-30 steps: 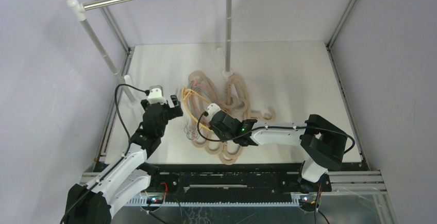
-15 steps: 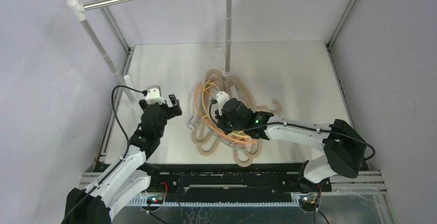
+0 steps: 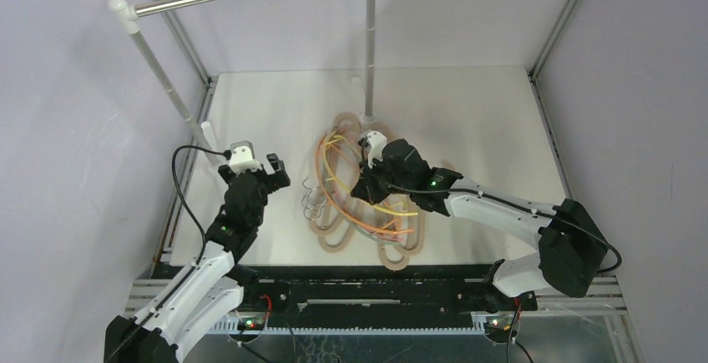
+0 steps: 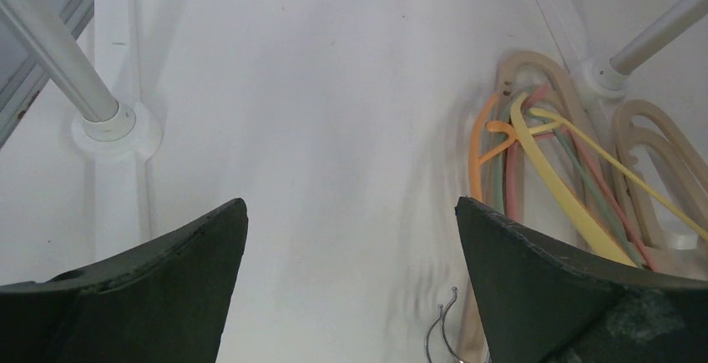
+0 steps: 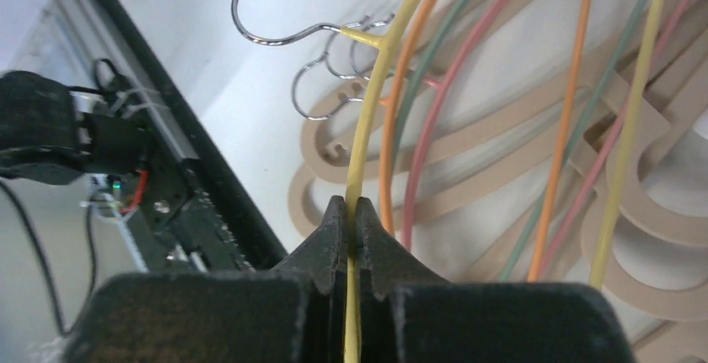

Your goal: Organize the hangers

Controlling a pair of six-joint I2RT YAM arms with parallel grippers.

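**Snag risk in the pile**

The yellow hanger (image 5: pixel 361 129) is being lifted off the hangers (image 3: pixel 367 221) mid-tabletop (image 3: pixel 501 121), with the right end effector (image 5: pixel 351 213) pinching its thin arm. Lifting is likely dragging the interlaced orange hanger (image 5: pixel 386 146) along, or slipping the grip. The left end effector (image 4: pixel 351 209) is hanging open, holding nothing.

A white table (image 3: pixel 484 129) carries everything. Beyond the left finger of the wide-spread left gripper (image 4: pixel 351 213), a white post foot (image 4: pixel 108 129) sits flat on the surface. Beyond its right finger lies a heap of hangers. In the heap, thick tan hangers (image 5: pixel 622 267) lie flat on the table, overlapping each other. Thin hangers (image 4: pixel 476 146) in orange, green and pink lie across them. A yellow hanger (image 5: pixel 367 88) runs over the heap from between the pinched fingers of the right gripper (image 5: pixel 351 213). Ahead of those fingertips, wire hooks (image 3: pixel 311 203) rest on the white surface at the heap's edge. A second post foot (image 3: pixel 367 118) stands just beside the heap's far end.
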